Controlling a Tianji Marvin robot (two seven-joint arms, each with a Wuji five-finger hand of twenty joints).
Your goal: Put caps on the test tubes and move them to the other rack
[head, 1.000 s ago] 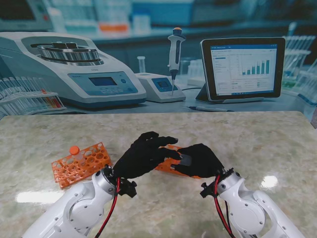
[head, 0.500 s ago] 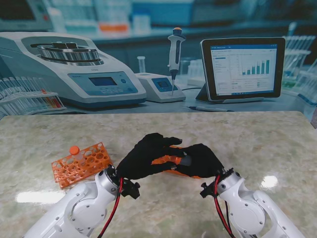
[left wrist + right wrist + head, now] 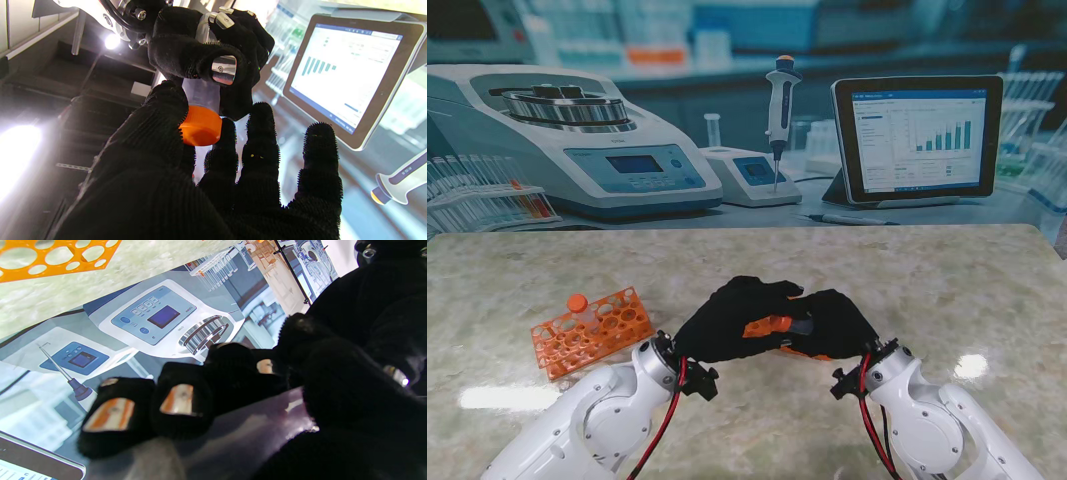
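Note:
My right hand (image 3: 835, 322) is shut on a clear test tube (image 3: 201, 94), held up off the table. An orange cap (image 3: 200, 128) sits on the tube's end. My left hand (image 3: 735, 320) is still open beside that cap, its fingers spread. In the stand view both hands meet at the table's middle, touching. An orange rack (image 3: 595, 328) lies to the left with one orange-capped tube (image 3: 577, 302) midway along its far edge. A second orange rack (image 3: 817, 354) is mostly hidden under my hands. In the right wrist view my fingers (image 3: 180, 400) wrap the tube.
Beyond the marble table's far edge (image 3: 747, 228) stand a centrifuge (image 3: 577, 135), a pipette on its stand (image 3: 780, 110) and a tablet (image 3: 917, 135). The left rack (image 3: 50, 256) has several unfilled holes.
My left hand and forearm have moved right, and its fingers have neared the cap at the tube's end. The right hand has stayed in place.

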